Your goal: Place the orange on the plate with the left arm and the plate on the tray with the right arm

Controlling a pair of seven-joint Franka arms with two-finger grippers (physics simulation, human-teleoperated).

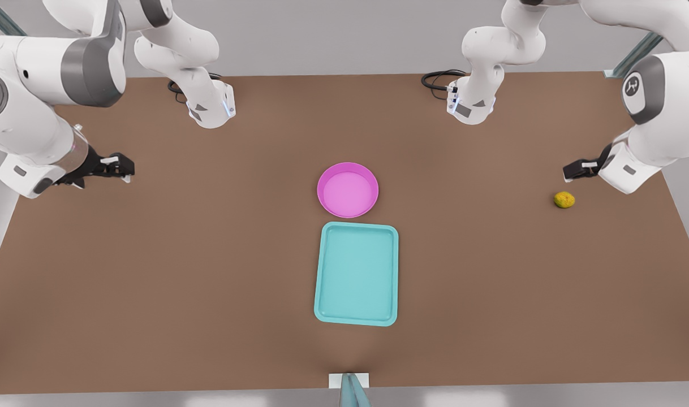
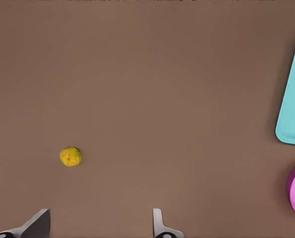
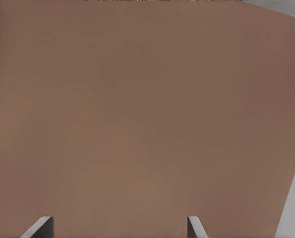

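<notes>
Small bumpy yellow-orange fruit [image 1: 564, 199] lying on bare brown tabletop [image 1: 152, 254], just beside open left gripper [image 1: 571, 169]; round pink plate [image 1: 348, 190] close to teal rectangular tray [image 1: 356, 273]; open right gripper [image 1: 118, 167] waiting well apart. Likely hazard: rolling off under an off-centre pinch.
</notes>
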